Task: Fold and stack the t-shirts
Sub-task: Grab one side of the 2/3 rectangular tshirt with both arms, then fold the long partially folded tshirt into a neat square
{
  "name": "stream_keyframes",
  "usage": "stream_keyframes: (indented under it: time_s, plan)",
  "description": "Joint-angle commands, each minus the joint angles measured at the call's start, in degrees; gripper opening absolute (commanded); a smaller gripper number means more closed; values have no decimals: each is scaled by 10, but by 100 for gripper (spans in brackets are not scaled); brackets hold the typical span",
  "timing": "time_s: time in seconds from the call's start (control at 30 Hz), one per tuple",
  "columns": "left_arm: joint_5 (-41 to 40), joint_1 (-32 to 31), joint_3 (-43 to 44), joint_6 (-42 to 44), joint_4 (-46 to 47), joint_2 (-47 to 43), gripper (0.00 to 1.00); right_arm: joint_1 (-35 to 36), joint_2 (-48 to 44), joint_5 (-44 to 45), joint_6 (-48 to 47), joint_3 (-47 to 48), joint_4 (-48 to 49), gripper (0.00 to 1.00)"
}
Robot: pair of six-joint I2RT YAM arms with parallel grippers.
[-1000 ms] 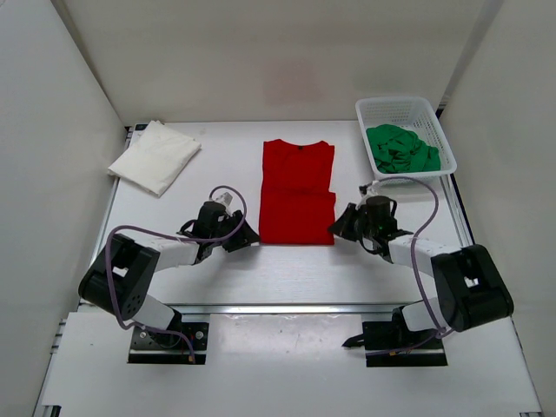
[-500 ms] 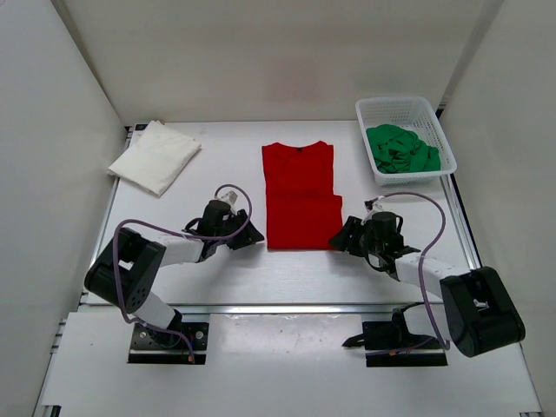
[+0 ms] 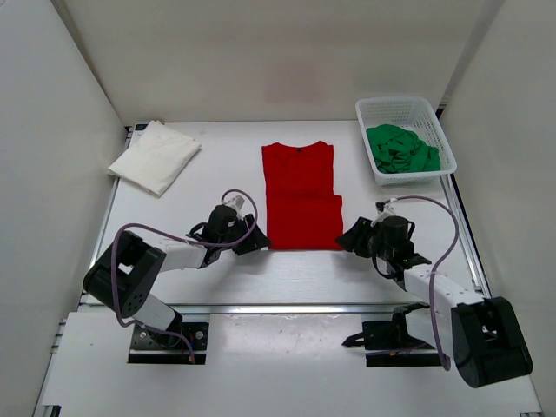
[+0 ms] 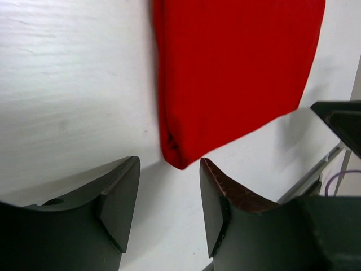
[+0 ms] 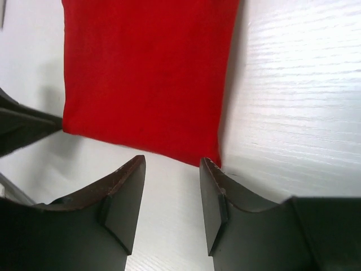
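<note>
Trouble could start at the near hem: left end effector [image 4: 169,197], jaws apart and empty, faces the near-left corner of the red t-shirt [image 3: 300,195], flat at mid-bench [image 3: 234,165]; right end effector [image 5: 169,197] gapes empty at the near-right corner. Uneven pinches would likely skew the fold. Count: one white t-shirt [image 3: 155,156] far left, one red, one green t-shirt [image 3: 400,149] in one basket [image 3: 432,117].

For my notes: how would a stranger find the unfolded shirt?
At the far right corner of the table sits a white lattice basket. The green t-shirt lies crumpled inside it, whereas the red t-shirt and white t-shirt lie folded outside it.
</note>
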Motion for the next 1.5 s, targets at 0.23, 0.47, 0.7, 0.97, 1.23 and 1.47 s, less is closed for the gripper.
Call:
stream_keyframes:
  time_s: [0.23,0.47,0.7,0.97,1.23,1.47]
  plan:
    - [-14,-38,2,-23,-3,57,50,-32,40,7,-9,-11,-9,42]
    - [-22,-37,9,-29,8,64,29,-15,104,-11,-7,4,18,33]
    - [-36,-40,10,-30,-5,41,0,-7,119,-25,-4,9,27,2]
    - [-37,-49,-43,-12,-77,-80,0,52,-22,4,5,-23,-85,0]
    - [-47,-92,-96,6,-350,-345,0,218,-268,119,79,-4,-359,0]
    - [-29,-44,56,14,-395,-443,0,229,-231,124,30,160,-376,0]
